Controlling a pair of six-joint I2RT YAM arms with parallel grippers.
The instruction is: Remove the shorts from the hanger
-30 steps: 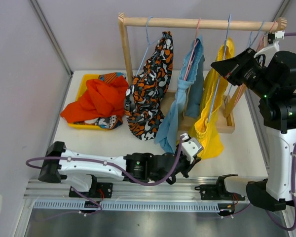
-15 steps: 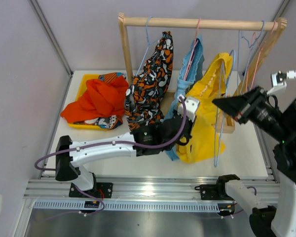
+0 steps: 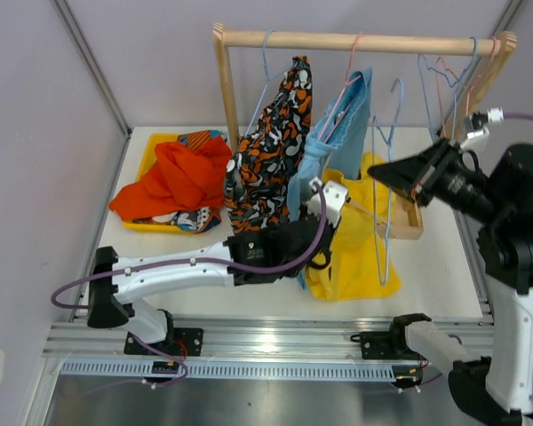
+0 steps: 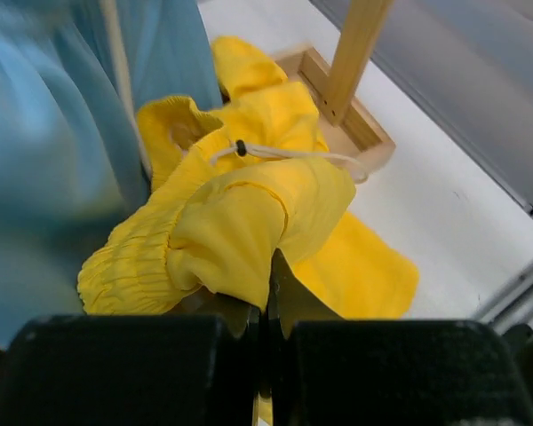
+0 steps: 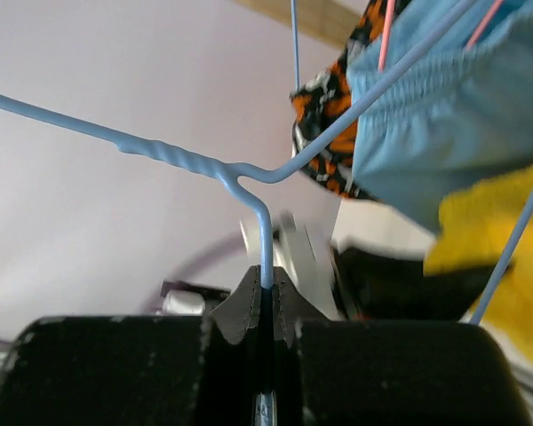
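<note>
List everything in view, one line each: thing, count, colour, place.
table: one, white
wooden rack: one, pale wood, back of table
yellow tray: one, table's left
blotch-print shorts: one, black-orange-white, hanging on rack
light blue shorts: one, hanging on rack
yellow shorts: one, hanging from left claw by rack base
red-orange shorts: one, heaped in tray
dark blue print shorts: one, under them
blue hanger: one, bare, off the rail
spare hangers: at least two, blue and pink, rail's right end
left claw: shut on yellow shorts
right claw: shut on blue hanger
</note>
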